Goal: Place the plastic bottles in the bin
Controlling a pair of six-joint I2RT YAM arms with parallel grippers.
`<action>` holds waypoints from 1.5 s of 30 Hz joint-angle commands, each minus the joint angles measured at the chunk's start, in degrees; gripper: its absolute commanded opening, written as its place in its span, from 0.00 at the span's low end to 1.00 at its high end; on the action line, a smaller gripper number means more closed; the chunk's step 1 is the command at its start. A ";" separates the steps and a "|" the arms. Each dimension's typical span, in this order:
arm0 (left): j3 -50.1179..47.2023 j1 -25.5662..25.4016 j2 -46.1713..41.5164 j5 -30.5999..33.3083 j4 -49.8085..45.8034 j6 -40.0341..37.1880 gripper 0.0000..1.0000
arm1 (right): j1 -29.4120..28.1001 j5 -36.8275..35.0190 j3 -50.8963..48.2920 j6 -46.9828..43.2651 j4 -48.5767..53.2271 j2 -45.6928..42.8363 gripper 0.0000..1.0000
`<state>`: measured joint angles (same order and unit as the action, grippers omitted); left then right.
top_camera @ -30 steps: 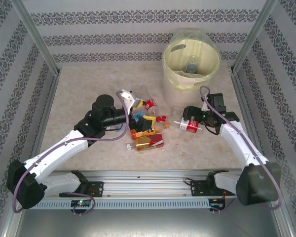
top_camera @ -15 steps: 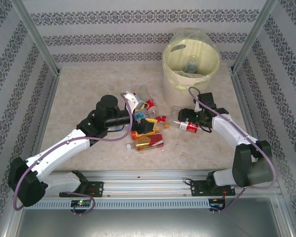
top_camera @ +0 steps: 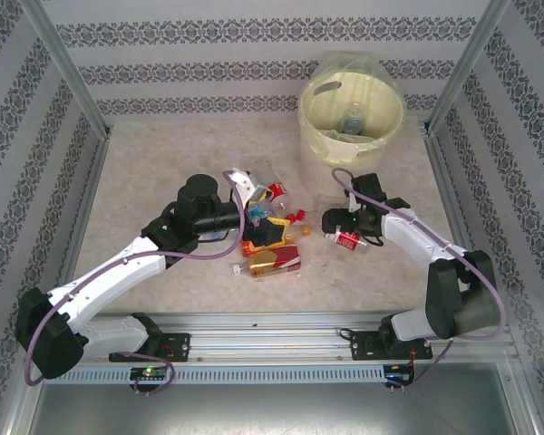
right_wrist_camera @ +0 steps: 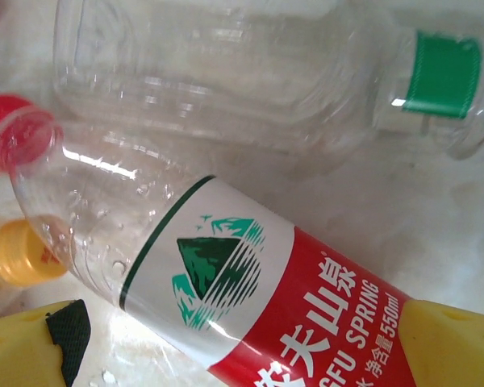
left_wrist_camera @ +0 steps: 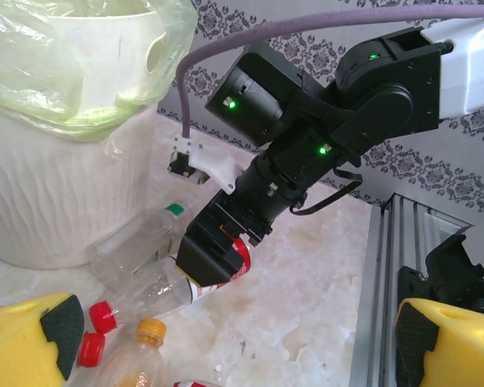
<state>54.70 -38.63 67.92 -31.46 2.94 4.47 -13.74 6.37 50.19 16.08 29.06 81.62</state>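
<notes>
**Open right pincer [right_wrist_camera: 242, 355] straddling a red-labelled water bottle [right_wrist_camera: 226, 290]**

My right pincer is released, jaws either side of the red-labelled water bottle lying on the surface [top_camera: 163, 172]. Its long axis slants across my gap, not square to it. The bin [top_camera: 322, 145] stands just beyond, nearer my right arm than my left.

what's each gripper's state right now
Left gripper: open, holding nothing.
Right gripper: open, jaws either side of the red-label bottle, not closed on it.
</notes>
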 commanded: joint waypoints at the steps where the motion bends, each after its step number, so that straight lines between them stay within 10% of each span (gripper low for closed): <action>1: 1.70 -0.65 0.62 -0.37 -0.68 -1.22 1.00 | -2.29 -0.96 1.61 -1.57 4.31 1.61 0.98; 24: 1.79 -0.83 0.42 0.23 -1.25 -1.42 1.00 | -12.98 -5.59 7.37 -4.55 11.63 11.76 0.77; 32: 1.49 -0.83 0.37 1.04 0.04 0.45 1.00 | -13.40 -6.37 6.61 -4.39 10.41 7.15 0.60; 45: -1.70 -0.75 -3.29 6.86 7.00 5.43 1.00 | -15.71 -0.89 9.36 -4.34 9.92 -7.45 0.59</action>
<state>54.00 -38.68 66.85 -26.68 5.37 7.79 -29.04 3.09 56.95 11.73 38.89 77.06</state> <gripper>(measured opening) 0.998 0.595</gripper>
